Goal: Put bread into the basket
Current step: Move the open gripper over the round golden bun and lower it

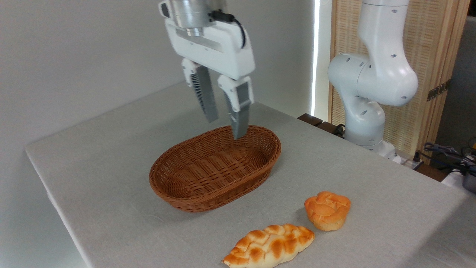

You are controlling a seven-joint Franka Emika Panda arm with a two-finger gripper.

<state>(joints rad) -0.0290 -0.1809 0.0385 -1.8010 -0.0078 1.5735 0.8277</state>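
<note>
A white robot arm holds its gripper [226, 128] high above a grey table [111, 156], fingers pointing down with a clear gap between them and nothing held. The fingertips hang over the far rim of an oval brown wicker basket [193, 197], which sits empty near the middle of the table.

The bread [327, 210], a small round bun with an orange knotted top and a paler base, stands upright on the table toward the front, to the right of the basket and well apart from it. From the gripper, the bun lies down, to the right and nearer the camera, past the basket's right end. Being round, it has no long axis to line up with, so the fingers could probably close across it from any side; judging from this single angle, it is hard to tell exactly how far forward the gripper must travel.

A long braided loaf [269, 246] with white and brown patches lies just beside the bun, at its lower left, the two nearly touching. The loaf runs slantwise from the front left up toward the bun, so a descent on the bun needs to stay clear of that near end.

The task is at its start: the bun is not yet grasped.
</note>
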